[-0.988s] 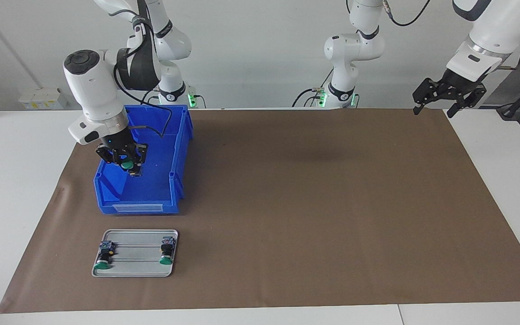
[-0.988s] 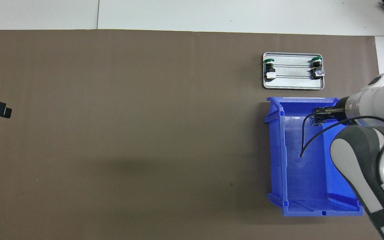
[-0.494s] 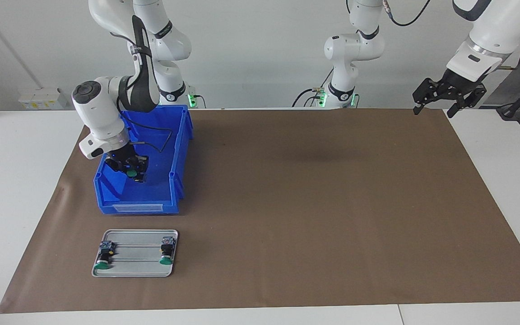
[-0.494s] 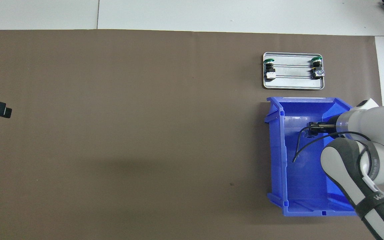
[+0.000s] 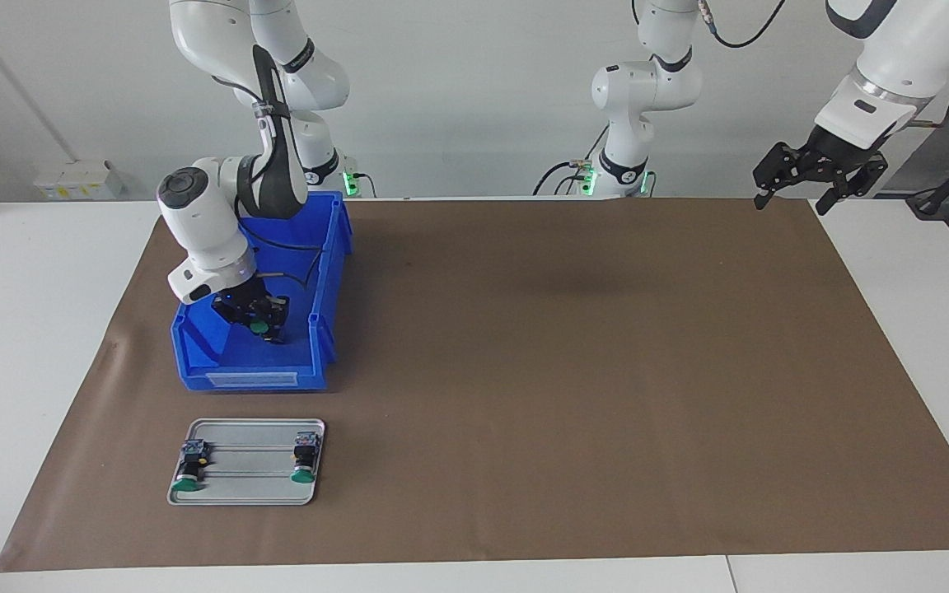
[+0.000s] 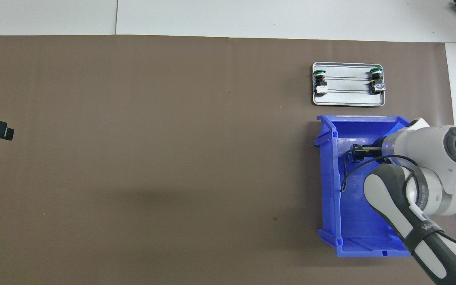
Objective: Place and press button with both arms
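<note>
Your right gripper (image 5: 260, 323), inside the blue plastic bin (image 5: 322, 329), has its fingers clenched on a green-capped black push-button (image 5: 259, 327). Your left gripper (image 5: 819, 175) waits with fingers released over the brown mat's (image 5: 573, 387) corner. Two matching buttons lie on the metal tray (image 5: 245, 496).

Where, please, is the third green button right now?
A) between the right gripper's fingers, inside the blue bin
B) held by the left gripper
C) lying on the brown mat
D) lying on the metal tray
A: the right gripper carries the button inside the blue bin.
</note>
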`<action>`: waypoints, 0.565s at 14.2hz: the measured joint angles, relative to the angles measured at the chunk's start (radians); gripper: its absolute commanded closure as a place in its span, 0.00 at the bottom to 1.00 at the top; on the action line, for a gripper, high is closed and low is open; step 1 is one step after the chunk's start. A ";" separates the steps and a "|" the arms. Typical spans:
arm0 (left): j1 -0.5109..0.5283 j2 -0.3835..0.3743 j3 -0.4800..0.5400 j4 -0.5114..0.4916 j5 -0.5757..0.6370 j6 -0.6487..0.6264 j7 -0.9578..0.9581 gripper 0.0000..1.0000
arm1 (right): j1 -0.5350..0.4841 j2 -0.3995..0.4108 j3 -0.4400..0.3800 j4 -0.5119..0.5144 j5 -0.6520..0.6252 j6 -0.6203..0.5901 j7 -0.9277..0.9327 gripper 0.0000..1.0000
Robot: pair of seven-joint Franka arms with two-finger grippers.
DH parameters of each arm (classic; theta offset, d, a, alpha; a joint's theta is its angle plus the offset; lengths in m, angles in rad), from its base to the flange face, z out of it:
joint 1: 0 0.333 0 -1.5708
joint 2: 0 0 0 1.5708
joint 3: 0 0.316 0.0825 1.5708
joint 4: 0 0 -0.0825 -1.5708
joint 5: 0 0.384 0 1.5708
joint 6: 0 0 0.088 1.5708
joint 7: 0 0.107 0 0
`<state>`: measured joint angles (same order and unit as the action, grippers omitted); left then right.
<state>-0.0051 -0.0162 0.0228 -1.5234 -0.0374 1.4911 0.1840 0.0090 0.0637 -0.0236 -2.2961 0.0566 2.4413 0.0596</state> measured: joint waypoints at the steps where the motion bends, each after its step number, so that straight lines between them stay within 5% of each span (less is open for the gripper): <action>1: 0.000 0.000 0.000 0.000 0.000 0.000 0.000 0.00 | 0.000 0.000 0.000 0.000 0.000 0.000 0.001 0.00; 4: 0.000 0.000 0.000 0.000 0.000 0.000 0.000 0.00 | -0.002 -0.007 -0.003 0.021 0.000 -0.015 0.001 0.00; 8: 0.000 0.000 0.000 0.000 0.000 0.000 0.000 0.00 | -0.002 -0.087 -0.004 0.217 0.000 -0.285 0.011 0.00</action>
<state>-0.0051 -0.0162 0.0228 -1.5234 -0.0374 1.4910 0.1840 0.0068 -0.0232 -0.0272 -2.0793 0.0567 2.1566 0.0707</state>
